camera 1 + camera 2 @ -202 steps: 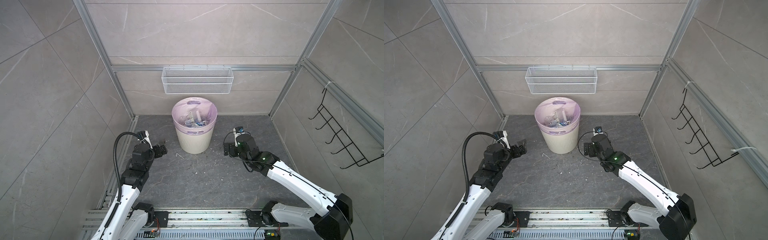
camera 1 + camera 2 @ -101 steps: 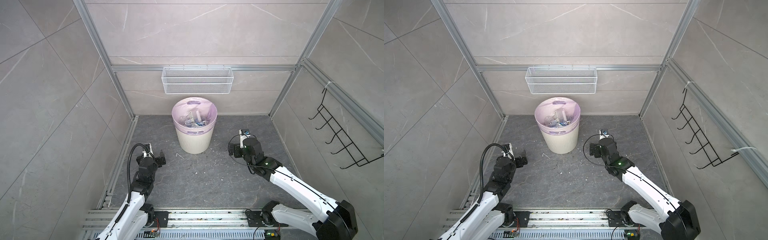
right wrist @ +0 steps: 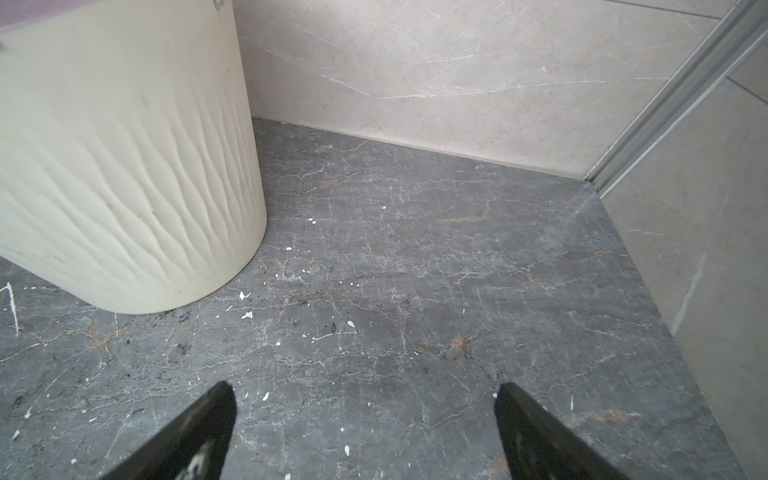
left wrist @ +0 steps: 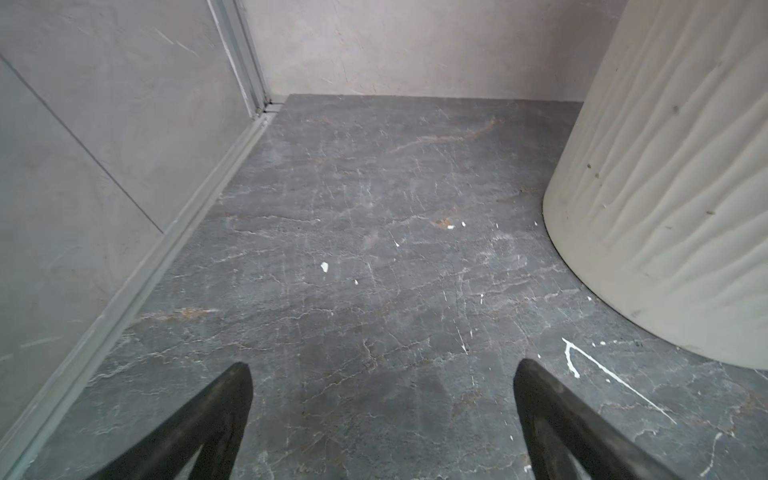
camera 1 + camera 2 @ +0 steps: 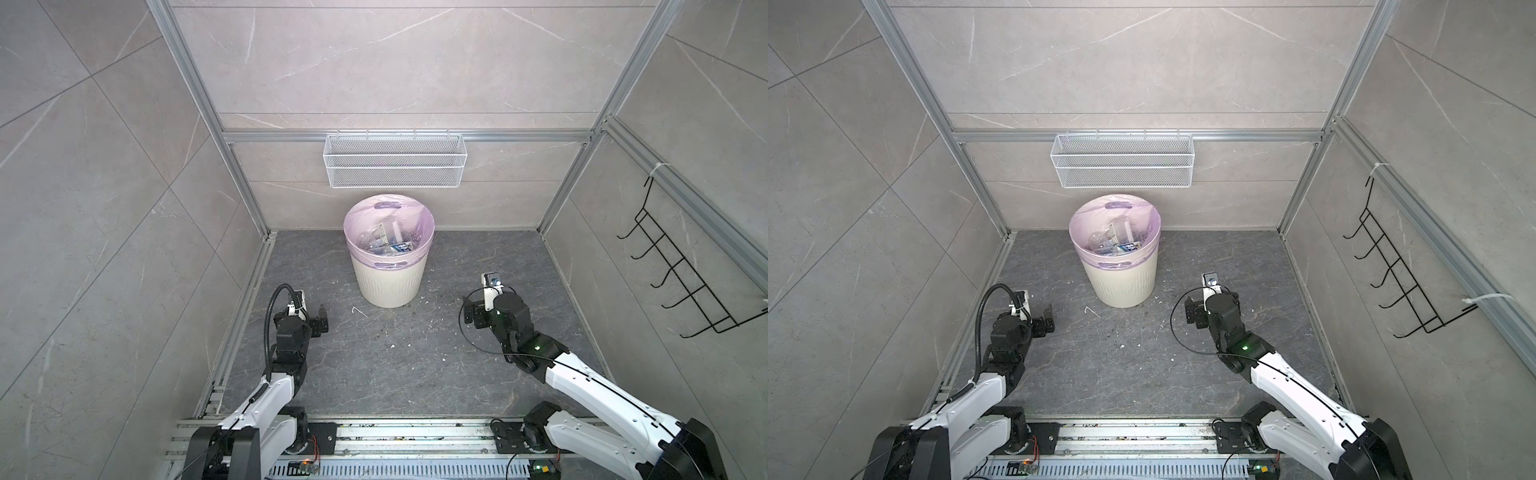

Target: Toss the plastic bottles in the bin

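Cream bin point(image 5: 388, 282) holds all the plastic bottles point(image 5: 386, 243) in sight, left gripper point(image 5: 321, 319) and right gripper point(image 5: 472, 314) have backed away low, jaws spread, empty, so task looks finished.

Both top views look steeply down from high above the near edge of the dark stone floor point(image 5: 395, 365), facing the back wall point(image 5: 395, 83), far enough off to hold the bin point(image 5: 388, 286) whole. They share nearly the whole scene, slightly offset. The left wrist camera sits low, close over the floor, looking past the left gripper point(image 4: 382, 372) toward the back left corner. The right wrist camera, equally low, looks past the right gripper point(image 3: 363, 390) toward the back right corner. Both catch the bin's ribbed wall.
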